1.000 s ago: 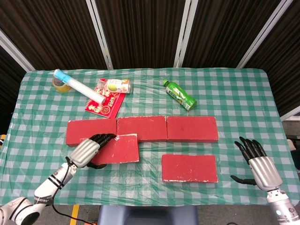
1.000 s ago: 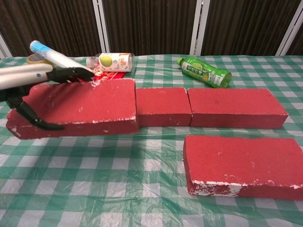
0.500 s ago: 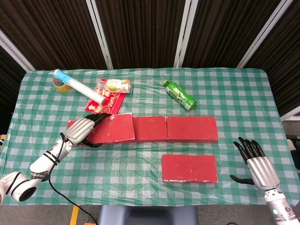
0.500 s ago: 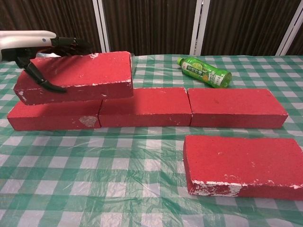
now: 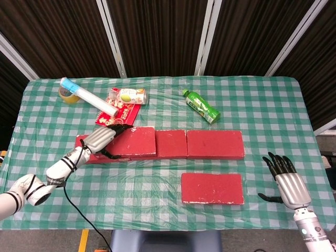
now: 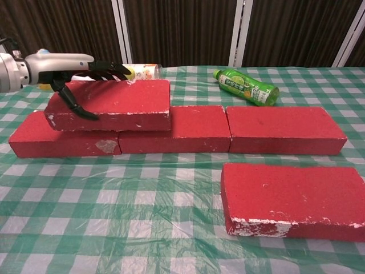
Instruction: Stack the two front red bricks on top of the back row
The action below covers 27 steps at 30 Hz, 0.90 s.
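Three red bricks form the back row: the left one [image 6: 63, 141], the middle one [image 6: 188, 128] and the right one [image 6: 285, 130]. A fourth red brick [image 6: 114, 104] is held just above the row, spanning the joint between the left and middle bricks. My left hand [image 6: 80, 71] grips its left end, fingers over the top and thumb on the front face. In the head view that brick [image 5: 134, 142] hides most of the left back brick. One red brick [image 5: 212, 188] lies alone at the front right. My right hand [image 5: 286, 181] hovers open to its right, palm down, holding nothing.
A green bottle [image 5: 201, 106] lies behind the right back brick. At the back left are a tape roll [image 5: 65, 93], a white tube [image 5: 86, 97], a red packet [image 5: 116, 116] and a small lying bottle [image 5: 128, 96]. The table's front edge [image 5: 168, 227] is near.
My left hand lifted the front left brick, carried it back and to the right, and now holds it just above the back row. The right hand barely moved.
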Each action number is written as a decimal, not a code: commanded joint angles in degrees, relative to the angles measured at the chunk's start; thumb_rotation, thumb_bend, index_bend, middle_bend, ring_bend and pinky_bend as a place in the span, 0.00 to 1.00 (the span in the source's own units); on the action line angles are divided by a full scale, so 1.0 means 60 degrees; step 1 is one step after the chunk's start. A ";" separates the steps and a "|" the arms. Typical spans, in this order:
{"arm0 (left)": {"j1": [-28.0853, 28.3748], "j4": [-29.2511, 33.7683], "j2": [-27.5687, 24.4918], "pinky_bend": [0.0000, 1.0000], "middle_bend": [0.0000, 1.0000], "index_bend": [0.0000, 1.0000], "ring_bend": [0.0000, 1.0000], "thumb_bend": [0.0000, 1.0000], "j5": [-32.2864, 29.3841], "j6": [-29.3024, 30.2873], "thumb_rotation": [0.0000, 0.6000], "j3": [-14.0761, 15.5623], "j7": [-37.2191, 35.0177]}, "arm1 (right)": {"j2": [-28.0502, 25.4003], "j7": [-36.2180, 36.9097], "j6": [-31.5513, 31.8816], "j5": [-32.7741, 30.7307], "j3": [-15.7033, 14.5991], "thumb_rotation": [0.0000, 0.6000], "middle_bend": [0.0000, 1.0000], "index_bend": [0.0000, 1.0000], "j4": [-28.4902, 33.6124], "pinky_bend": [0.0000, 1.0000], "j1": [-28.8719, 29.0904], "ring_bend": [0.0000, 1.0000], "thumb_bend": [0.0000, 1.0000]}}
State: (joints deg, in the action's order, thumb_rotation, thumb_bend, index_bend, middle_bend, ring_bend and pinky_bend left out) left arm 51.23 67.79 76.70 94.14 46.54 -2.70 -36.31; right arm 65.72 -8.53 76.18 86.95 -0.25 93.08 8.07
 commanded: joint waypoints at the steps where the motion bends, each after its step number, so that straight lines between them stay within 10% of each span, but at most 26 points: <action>1: 0.0104 -0.0187 0.0176 0.70 0.16 0.00 0.42 0.27 0.0100 0.0063 1.00 0.0130 -0.0035 | -0.0012 0.0028 -0.0017 -0.0030 0.0014 0.87 0.00 0.00 -0.0004 0.00 0.0012 0.00 0.20; 20: 0.0318 -0.0835 0.0539 0.67 0.15 0.00 0.40 0.27 -0.0277 -0.0035 1.00 0.0380 -0.0419 | 0.0022 -0.0042 -0.0122 -0.0135 0.0018 0.87 0.00 0.00 -0.0020 0.00 0.0077 0.00 0.20; 27: 0.0369 -0.0926 0.0584 0.44 0.13 0.00 0.31 0.27 -0.0328 -0.0096 1.00 0.0492 -0.0597 | 0.0036 -0.0079 -0.0129 -0.0183 0.0026 0.87 0.00 0.00 -0.0023 0.00 0.0083 0.00 0.20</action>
State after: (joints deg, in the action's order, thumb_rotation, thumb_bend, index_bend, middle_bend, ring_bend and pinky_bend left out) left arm 53.44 62.24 80.19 92.16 45.97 0.24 -39.90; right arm 65.94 -9.00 75.41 85.85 -0.10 92.95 8.57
